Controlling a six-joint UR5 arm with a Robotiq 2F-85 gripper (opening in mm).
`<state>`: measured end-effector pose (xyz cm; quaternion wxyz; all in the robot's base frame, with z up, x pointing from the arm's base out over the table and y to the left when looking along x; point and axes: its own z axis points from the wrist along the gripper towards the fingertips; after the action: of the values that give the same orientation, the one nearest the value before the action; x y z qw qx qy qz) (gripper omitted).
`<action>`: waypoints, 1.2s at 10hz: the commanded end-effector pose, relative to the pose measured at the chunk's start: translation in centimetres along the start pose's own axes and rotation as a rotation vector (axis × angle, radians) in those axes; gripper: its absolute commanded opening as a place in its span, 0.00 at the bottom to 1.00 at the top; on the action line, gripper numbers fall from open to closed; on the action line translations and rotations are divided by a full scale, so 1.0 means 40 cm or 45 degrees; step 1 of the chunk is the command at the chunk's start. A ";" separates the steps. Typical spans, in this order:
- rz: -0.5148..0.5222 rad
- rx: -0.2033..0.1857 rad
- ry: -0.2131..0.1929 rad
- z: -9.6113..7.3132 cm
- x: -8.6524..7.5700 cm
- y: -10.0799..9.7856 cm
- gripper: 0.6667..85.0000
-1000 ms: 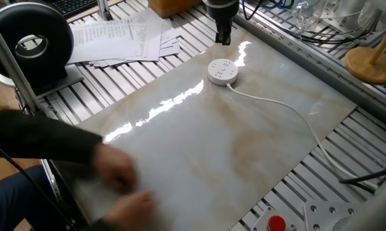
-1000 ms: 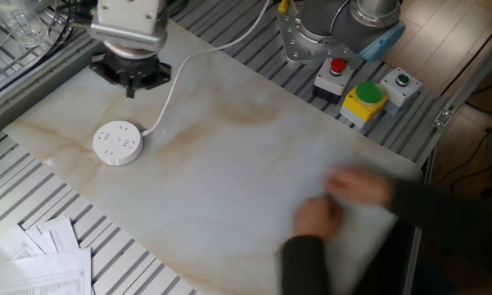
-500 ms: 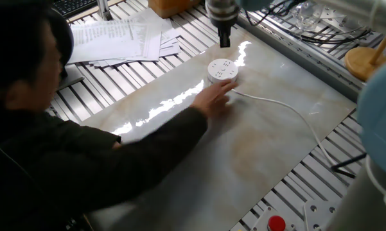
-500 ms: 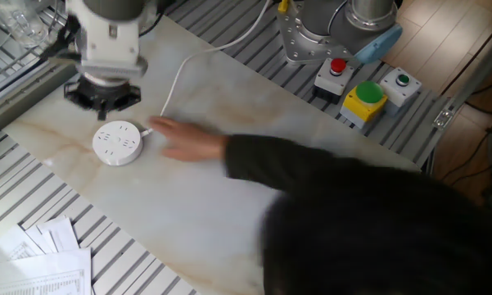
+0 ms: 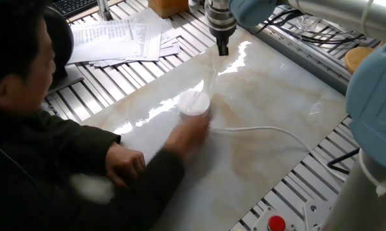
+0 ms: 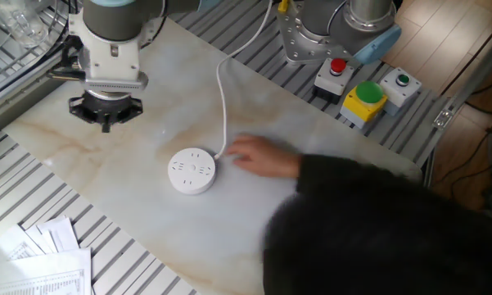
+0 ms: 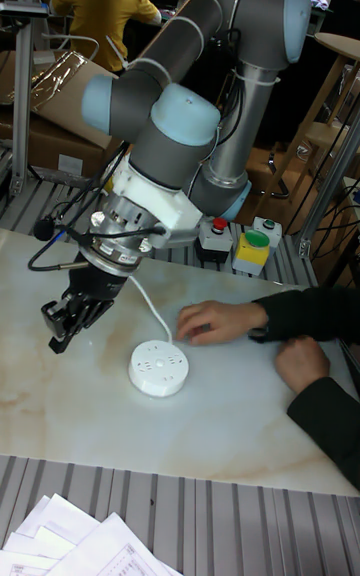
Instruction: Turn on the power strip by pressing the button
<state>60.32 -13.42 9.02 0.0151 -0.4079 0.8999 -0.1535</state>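
The power strip (image 5: 194,102) (image 6: 191,170) (image 7: 159,369) is a round white puck with dark socket holes on top, lying flat on the marble board. Its thin white cord (image 6: 223,90) runs off toward the robot base. I can make out its small round button at the centre of the top. My gripper (image 5: 223,48) (image 6: 106,123) (image 7: 62,331) hangs over bare marble, well off to one side of the strip and apart from it. Its dark fingertips meet in one narrow tip with nothing between them. A person's hand (image 6: 262,156) (image 7: 215,321) rests right beside the strip.
The person leans over the board's near side, with a second hand (image 7: 300,361) on the marble. Loose papers (image 5: 125,35) lie past one edge. Three boxes with red or green buttons (image 6: 360,86) stand by the robot base (image 6: 327,24). Slotted aluminium (image 5: 289,186) surrounds the board.
The person's hand has slid the power strip away from under my gripper toward the board's middle, dragging the cord along. My gripper has come down and shifted sideways.
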 end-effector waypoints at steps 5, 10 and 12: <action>0.481 -0.425 -0.115 -0.183 -0.198 0.384 0.00; 0.388 -0.470 -0.229 -0.120 -0.294 0.410 0.00; 0.305 -0.397 -0.203 -0.121 -0.302 0.387 0.00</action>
<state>55.23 5.61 8.06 0.0316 -0.2798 0.9590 0.0333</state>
